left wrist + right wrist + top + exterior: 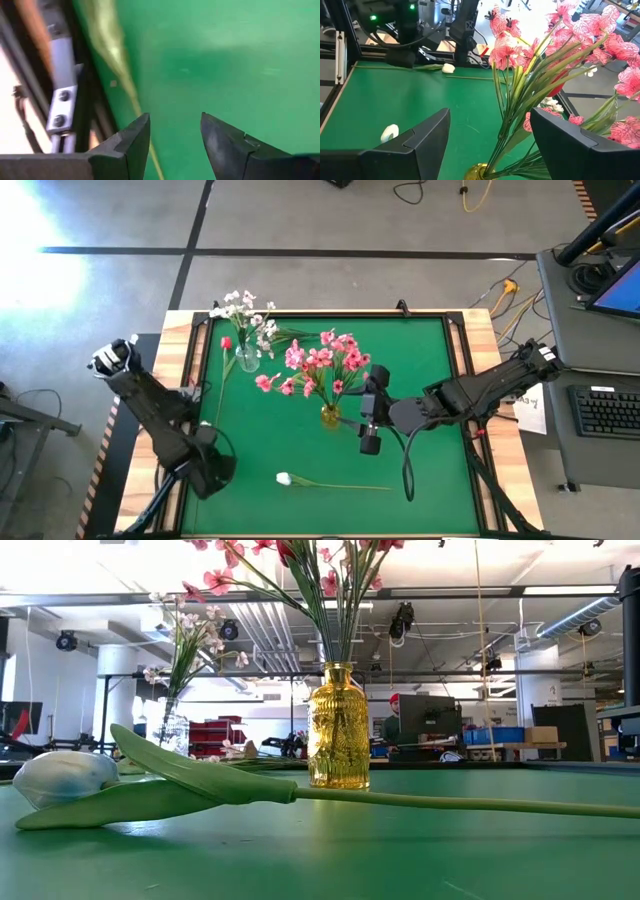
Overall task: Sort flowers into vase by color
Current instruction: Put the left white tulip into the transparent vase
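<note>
Right now my right tool [371,423] hangs over the middle of the green desk [430,360], just beside the yellow glass vase [330,417], with its fingers [420,145] spread wide apart and nothing between them. In my right wrist view the pink blossom sprays [555,45] stand in that vase, their green stems fanning up between and past my two fingers.

My left tool [207,470] sits low at the near left corner of the desk. Its fingers [135,142] stand partly apart over bare green cloth, and a thin green stem [120,65] runs along the desk edge toward the gap between them; I cannot tell if they touch it.

On the near part of the desk a white tulip [285,478] lies flat on its side, its long stem pointing toward the right side. Farther back on the left, a clear vase [247,360] holds the small white blossom sprays [245,308]. Just beside that clear vase a red tulip [226,343] lies on the cloth, its stem reaching toward my left arm.
</note>
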Controlling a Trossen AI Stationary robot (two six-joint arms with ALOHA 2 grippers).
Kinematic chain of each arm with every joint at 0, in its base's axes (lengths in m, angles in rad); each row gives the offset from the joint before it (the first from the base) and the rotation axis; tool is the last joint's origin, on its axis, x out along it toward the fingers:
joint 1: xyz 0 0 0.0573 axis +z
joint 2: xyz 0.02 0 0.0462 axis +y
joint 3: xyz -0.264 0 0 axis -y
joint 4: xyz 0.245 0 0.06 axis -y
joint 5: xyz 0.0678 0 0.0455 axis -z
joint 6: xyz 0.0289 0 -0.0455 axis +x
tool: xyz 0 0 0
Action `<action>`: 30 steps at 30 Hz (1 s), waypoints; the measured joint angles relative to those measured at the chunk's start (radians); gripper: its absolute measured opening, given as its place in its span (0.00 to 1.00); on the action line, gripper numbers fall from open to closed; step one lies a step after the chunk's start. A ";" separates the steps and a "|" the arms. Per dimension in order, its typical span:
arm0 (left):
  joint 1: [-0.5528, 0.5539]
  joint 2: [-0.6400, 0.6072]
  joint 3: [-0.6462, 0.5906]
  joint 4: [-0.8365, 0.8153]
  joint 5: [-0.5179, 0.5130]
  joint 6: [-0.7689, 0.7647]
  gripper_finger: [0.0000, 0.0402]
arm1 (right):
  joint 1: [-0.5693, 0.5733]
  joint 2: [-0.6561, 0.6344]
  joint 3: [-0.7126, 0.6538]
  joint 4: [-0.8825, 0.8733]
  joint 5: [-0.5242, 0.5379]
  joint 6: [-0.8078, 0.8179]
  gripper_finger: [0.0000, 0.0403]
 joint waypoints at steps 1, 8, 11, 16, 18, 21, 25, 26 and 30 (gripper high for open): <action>-0.015 0.006 -0.008 0.000 0.001 -0.019 0.40 | 0.000 0.000 0.000 0.000 0.000 -0.001 0.66; -0.030 0.059 -0.029 0.004 0.010 -0.035 0.40 | 0.000 0.000 0.000 0.000 0.000 -0.008 0.68; -0.030 0.087 -0.038 -0.011 0.075 -0.034 0.40 | 0.000 0.000 0.000 0.000 0.000 -0.008 0.68; -0.030 0.122 -0.073 0.028 0.112 -0.035 0.40 | 0.000 0.000 0.000 0.000 0.000 -0.008 0.69; -0.030 0.127 -0.090 0.072 0.103 -0.035 0.40 | 0.000 0.000 0.000 0.000 0.000 -0.008 0.69; -0.029 0.138 -0.113 0.116 0.098 -0.035 0.40 | 0.000 0.000 0.000 0.000 0.000 -0.008 0.69; -0.029 0.145 -0.130 0.135 0.093 -0.035 0.40 | 0.000 0.000 0.000 -0.004 0.000 -0.008 0.69; -0.029 0.145 -0.133 0.140 0.092 -0.034 0.40 | 0.000 0.000 0.000 -0.005 0.000 -0.008 0.69; -0.029 0.143 -0.145 0.164 0.064 -0.017 0.38 | 0.000 0.000 -0.003 -0.007 0.000 -0.008 0.69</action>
